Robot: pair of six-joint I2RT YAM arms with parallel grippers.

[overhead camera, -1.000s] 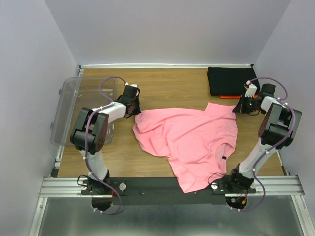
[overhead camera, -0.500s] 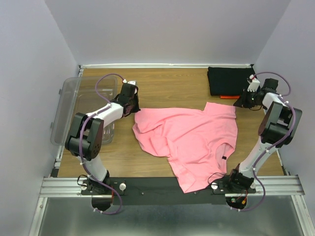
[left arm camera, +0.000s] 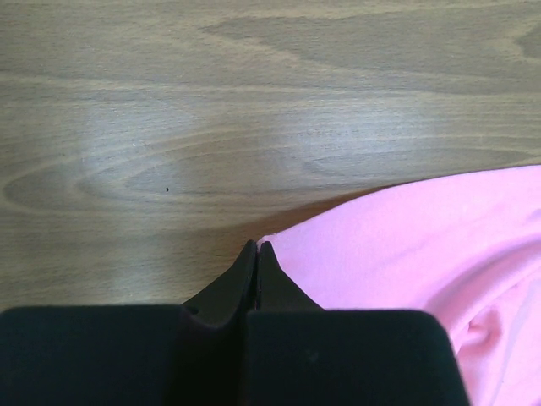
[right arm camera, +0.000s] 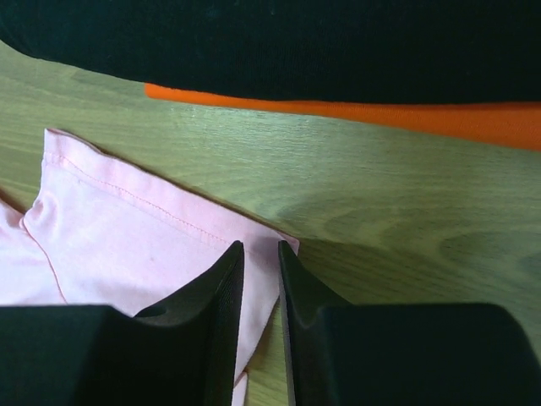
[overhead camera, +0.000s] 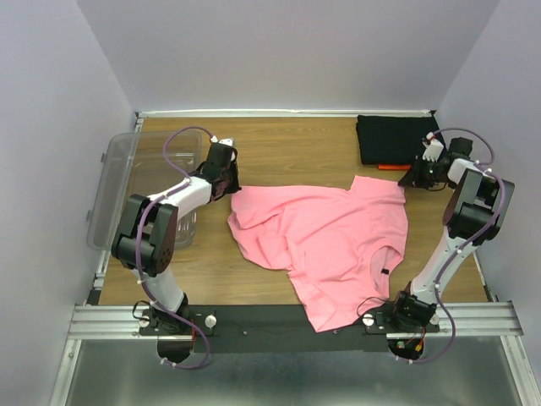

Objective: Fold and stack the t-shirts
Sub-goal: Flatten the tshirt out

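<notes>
The pink t-shirt (overhead camera: 330, 233) lies spread and rumpled across the table's middle, its lower part hanging over the near edge. My left gripper (overhead camera: 229, 191) is shut at the shirt's left corner, and in the left wrist view the pink t-shirt (left arm camera: 406, 245) comes to a point right at the closed tips of the left gripper (left arm camera: 256, 245). My right gripper (overhead camera: 414, 179) is open a little, and its fingers straddle the hemmed corner of the pink t-shirt (right arm camera: 127, 237) without pressing it. A folded black t-shirt (overhead camera: 393, 139) lies on an orange-red t-shirt (overhead camera: 390, 167) at the back right.
A clear plastic tub (overhead camera: 135, 182) stands along the table's left side, close behind the left arm. The black and orange-red stack (right arm camera: 380, 112) lies just beyond the right gripper. Purple walls close in the left, back and right.
The right gripper's jaws have parted and let the shirt's corner lie loose, and that wrist has shifted slightly toward the back. The left gripper rose a little, still shut.
</notes>
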